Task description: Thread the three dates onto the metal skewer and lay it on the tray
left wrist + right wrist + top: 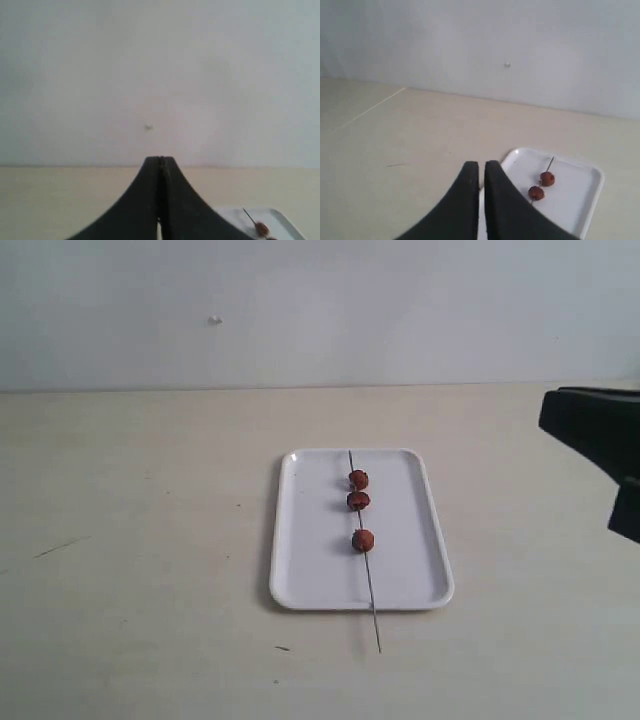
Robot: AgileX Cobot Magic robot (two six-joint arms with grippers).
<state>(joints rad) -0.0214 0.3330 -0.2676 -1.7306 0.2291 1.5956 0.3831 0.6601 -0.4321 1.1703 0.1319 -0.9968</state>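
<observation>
The white tray (pixel 310 540) lies in the middle of the table. The metal skewer (pixel 371 590) rests lengthwise on it, its near end sticking out over the front rim. Three dates are threaded on it: two close together (pixel 358 480) (pixel 358 501) and one further along (pixel 363 540). My right gripper (pixel 481 164) hangs above the table beside the tray (pixel 570 200). Its fingers stand almost together with nothing between them. Two dates (pixel 547 178) (pixel 536 192) show past it. My left gripper (pixel 160 159) is shut and empty, away from the tray's corner (pixel 282 220).
A black part of the right arm (pixel 595 430) reaches in at the right edge of the exterior view, well off the tray. The beige table runs back to a pale wall.
</observation>
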